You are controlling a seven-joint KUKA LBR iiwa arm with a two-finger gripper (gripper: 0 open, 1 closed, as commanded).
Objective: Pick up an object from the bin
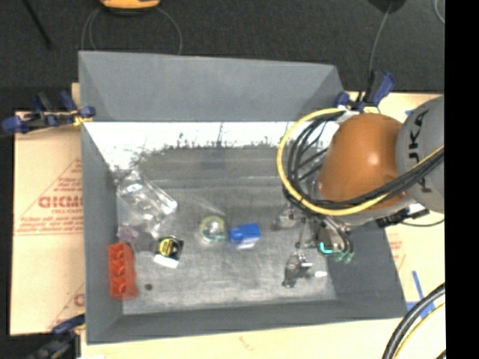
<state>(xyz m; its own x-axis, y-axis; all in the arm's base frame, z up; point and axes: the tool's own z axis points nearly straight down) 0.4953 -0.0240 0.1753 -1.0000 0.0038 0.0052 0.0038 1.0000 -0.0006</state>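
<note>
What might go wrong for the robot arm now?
The gripper sits low near the right wall of the bin, apart from the blue block to its left, so it might grab nothing or scrape the wall. The clear ball beside that block looks round and could roll away if bumped.

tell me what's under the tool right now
Around the tool only bare grey bin floor shows; the blue block lies apart, to its left. What lies directly beneath the tool and the arm's orange cover is hidden.
</note>
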